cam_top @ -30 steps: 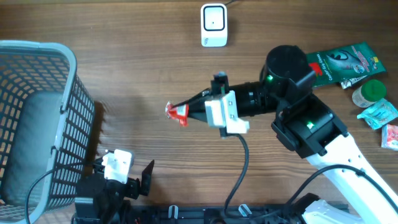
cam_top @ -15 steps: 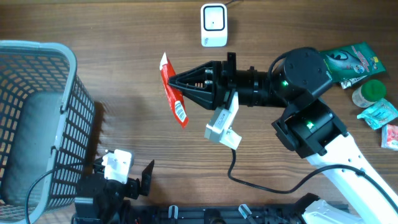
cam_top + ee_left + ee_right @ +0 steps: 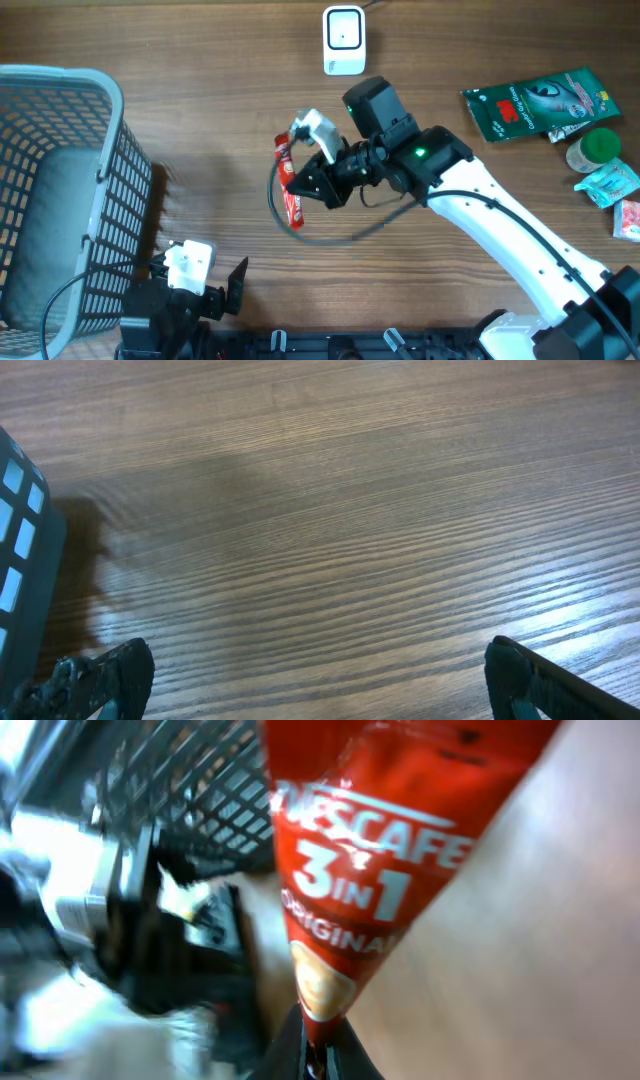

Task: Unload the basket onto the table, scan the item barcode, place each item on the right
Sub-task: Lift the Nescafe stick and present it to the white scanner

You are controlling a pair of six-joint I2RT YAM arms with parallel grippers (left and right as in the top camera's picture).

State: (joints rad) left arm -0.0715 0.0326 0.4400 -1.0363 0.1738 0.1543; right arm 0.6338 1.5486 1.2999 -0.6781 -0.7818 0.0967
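I'm holding the Nescafé 3in1 sachet [image 3: 284,152] clenched in the right gripper [image 3: 298,190], in the air over the middle of the wooden table [image 3: 200,80]. The jaws are pinching it near its middle, and both ends are sticking out to the sides of the tips.

What's changing is that over the last second the right arm has been re-posing fast. A second ago the sachet was pointing end-on to the left. Half a second ago it was swung broadside, with a barcode patch facing up. Now the wrist is rolling again, so the sachet is showing narrow in the overhead view and sitting slightly lower. I can't tell where the barcode is facing now. In the right wrist view the printed front of the sachet [image 3: 370,870] is facing the camera, blurred by the motion.

The barcode scanner [image 3: 343,40] is standing at the far edge, up and to the right of the sachet and well apart from it. My read is that I'm still in the orienting step. The barcode side is not yet lined up with the scanner window, and the carry toward it is still pending.

The left gripper [image 3: 318,685] is staying parked near the wire basket [image 3: 60,170] with its fingers spread wide and nothing between them. The green packet [image 3: 540,100] and green-lidded jar [image 3: 595,148] are sitting untouched at the right.
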